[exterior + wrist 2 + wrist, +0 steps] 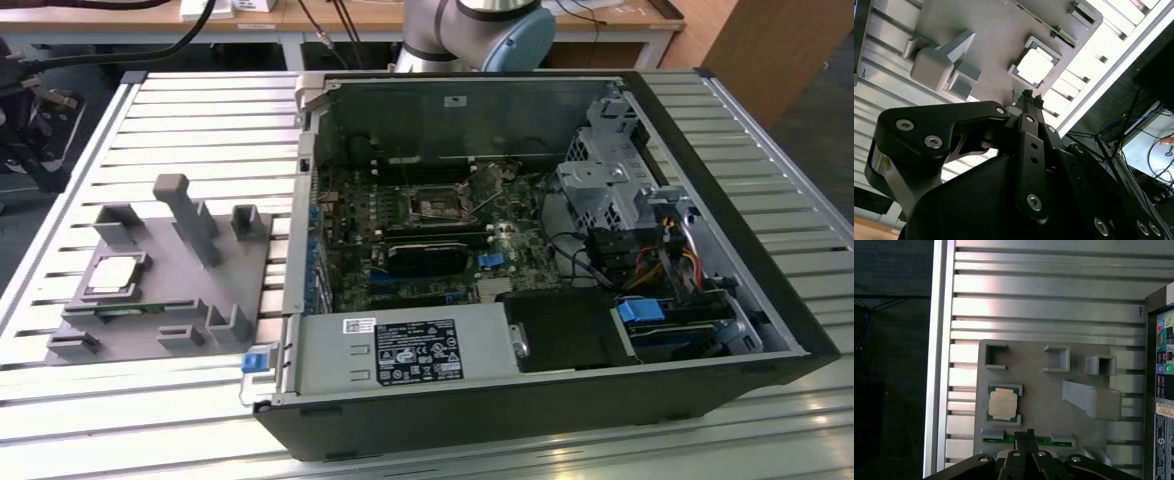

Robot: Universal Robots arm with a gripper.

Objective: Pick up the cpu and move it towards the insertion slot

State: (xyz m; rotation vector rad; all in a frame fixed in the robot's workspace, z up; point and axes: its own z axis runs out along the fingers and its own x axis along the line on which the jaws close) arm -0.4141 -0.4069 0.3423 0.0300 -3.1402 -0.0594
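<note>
My pincer hangs above the grey holder plate with its tips drawn together and nothing between them. Just past the tips in the first wrist view lies a green strip of circuit board in its own cradle. A little beyond that strip sits the cpu, flat and silver-topped in a square nest of the plate, apart from my tips and untouched. I judge that I am at the approach, before any grasp. Taking the chip calls for tips parted wide enough to straddle its edges, centred over it and squared to its sides. The plate rests on the slatted metal worktop, at the exterior view's left. Farther off, at that view's right, the open computer case lies on its side. The insertion slot is deep inside on the green board, well apart from the cpu.
</note>
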